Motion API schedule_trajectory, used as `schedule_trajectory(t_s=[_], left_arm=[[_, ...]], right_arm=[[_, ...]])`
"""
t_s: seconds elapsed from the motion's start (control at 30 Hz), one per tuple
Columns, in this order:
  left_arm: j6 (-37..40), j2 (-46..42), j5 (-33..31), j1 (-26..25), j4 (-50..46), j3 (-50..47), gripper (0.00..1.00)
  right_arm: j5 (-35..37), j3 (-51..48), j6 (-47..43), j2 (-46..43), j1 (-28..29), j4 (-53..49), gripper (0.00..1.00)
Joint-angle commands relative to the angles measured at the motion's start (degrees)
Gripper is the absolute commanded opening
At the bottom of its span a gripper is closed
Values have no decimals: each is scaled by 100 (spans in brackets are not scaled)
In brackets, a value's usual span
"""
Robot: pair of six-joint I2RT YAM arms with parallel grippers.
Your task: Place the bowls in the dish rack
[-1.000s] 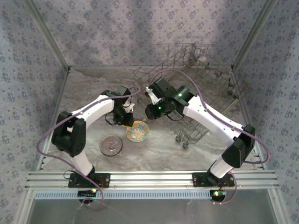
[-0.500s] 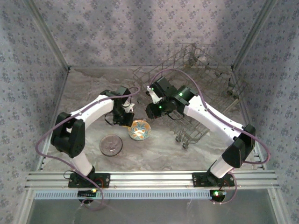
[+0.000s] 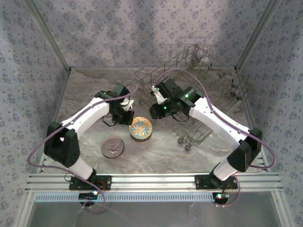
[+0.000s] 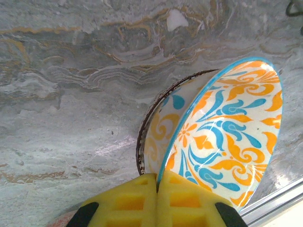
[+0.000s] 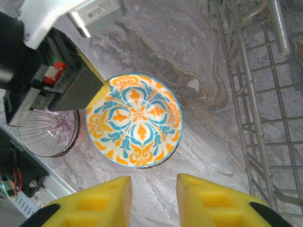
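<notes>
A bowl (image 3: 141,128) with a blue and orange pattern and a teal rim is held tilted over another bowl at the middle of the table. My left gripper (image 4: 157,177) is shut on its near rim, with the yellow pads pinching the edge of the bowl (image 4: 227,137). In the right wrist view my right gripper (image 5: 154,182) hangs open and empty above the table, just short of the patterned bowl (image 5: 137,120). A ribbed purplish-grey bowl (image 3: 112,147) sits on the table to its left, also seen from the right wrist (image 5: 49,132). The wire dish rack (image 3: 199,75) stands at the back right.
The rack's near wall (image 5: 255,94) runs close along the right of the patterned bowl. The left arm's wrist (image 5: 42,75) crowds the space above and left of that bowl. An aluminium rail (image 3: 151,179) borders the table's front, and patterned walls close in the other three sides.
The left gripper has closed on the bowl's rim. The bowl has been lifted and tilted off the bowl beneath it and shifted slightly back and right. The left elbow has dropped to the left.
</notes>
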Motion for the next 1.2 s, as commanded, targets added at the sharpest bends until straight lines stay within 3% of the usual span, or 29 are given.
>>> schedule_trajectory(t_s=[0.0,0.6,1.07,1.17], left_arm=[[-70,-532,199,85,94,-15,0],[-114,-1861,296,161,-229,746,0],[148,-1709,346,63,-402,1385,0],[167,-1667,359,63,-399,1461,0]], right_arm=[[-153,-8,23,-156,-32,-6,33],[-884,1011,-430,498,-91,-260,46],[-73,1417,-454,804,-60,-523,42],[-149,1368,-445,720,-96,-383,38]])
